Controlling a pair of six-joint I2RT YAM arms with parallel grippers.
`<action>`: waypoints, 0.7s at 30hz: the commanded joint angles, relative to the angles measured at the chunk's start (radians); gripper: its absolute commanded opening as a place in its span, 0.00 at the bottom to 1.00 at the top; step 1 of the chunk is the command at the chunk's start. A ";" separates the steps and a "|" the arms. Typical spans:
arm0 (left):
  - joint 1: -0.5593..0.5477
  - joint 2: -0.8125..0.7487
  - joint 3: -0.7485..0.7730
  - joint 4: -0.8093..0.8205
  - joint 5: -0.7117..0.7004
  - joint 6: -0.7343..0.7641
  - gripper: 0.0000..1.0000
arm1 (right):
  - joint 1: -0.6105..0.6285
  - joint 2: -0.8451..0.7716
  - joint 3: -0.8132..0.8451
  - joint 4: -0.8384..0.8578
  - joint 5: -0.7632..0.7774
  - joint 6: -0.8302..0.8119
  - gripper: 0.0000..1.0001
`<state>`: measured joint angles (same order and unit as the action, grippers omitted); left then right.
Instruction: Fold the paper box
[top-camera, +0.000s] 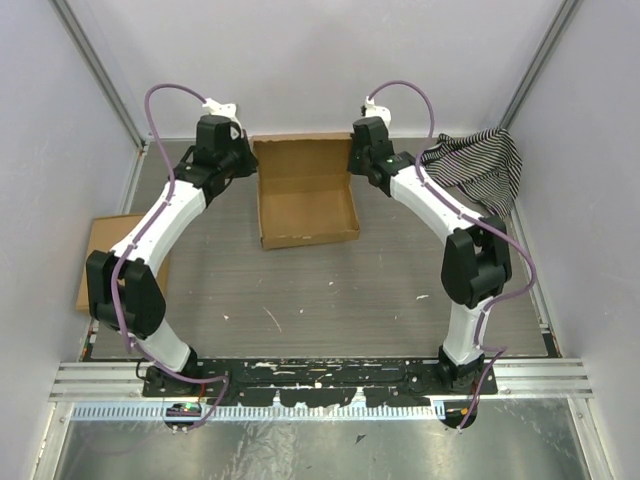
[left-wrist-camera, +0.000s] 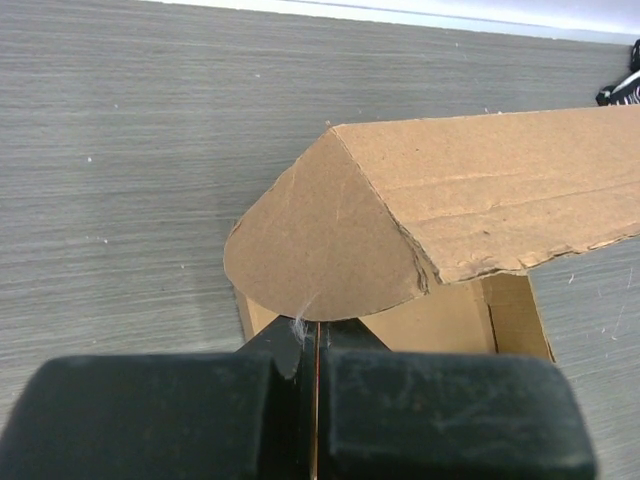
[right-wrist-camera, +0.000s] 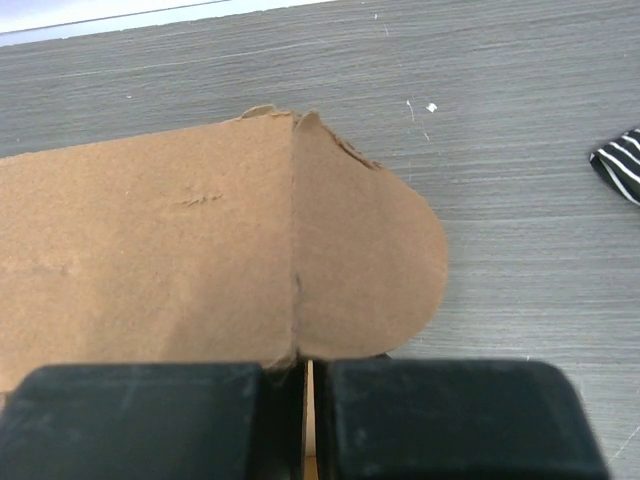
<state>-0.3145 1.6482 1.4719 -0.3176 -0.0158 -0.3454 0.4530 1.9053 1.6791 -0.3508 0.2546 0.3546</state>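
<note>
White-shelled left arm (top-camera: 170, 220) and right arm (top-camera: 430, 200), black joints, looping purple cables (top-camera: 150, 115), blocky matte-black jaws

left jaws pinch a thin edge of the paper box (left-wrist-camera: 480, 190) below its rounded tab (left-wrist-camera: 320, 250)

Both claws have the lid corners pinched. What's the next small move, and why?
The left claw and right claw are each shut on a far corner of the paper box. Its lid stands raised and the tray lies open. So I'd probably pull both together toward the near side, tipping the lid down over the tray.
</note>
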 joint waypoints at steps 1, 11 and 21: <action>-0.014 -0.046 -0.056 0.037 0.015 -0.011 0.00 | 0.002 -0.106 -0.111 0.042 -0.016 0.042 0.03; -0.014 -0.131 -0.205 0.039 0.007 0.002 0.00 | 0.029 -0.190 -0.264 0.059 -0.014 0.064 0.04; -0.020 -0.195 -0.287 0.044 0.001 -0.014 0.00 | 0.059 -0.275 -0.400 0.040 0.013 0.078 0.06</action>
<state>-0.3275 1.4830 1.2186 -0.2649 -0.0158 -0.3473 0.4957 1.6836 1.3468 -0.2085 0.2619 0.4076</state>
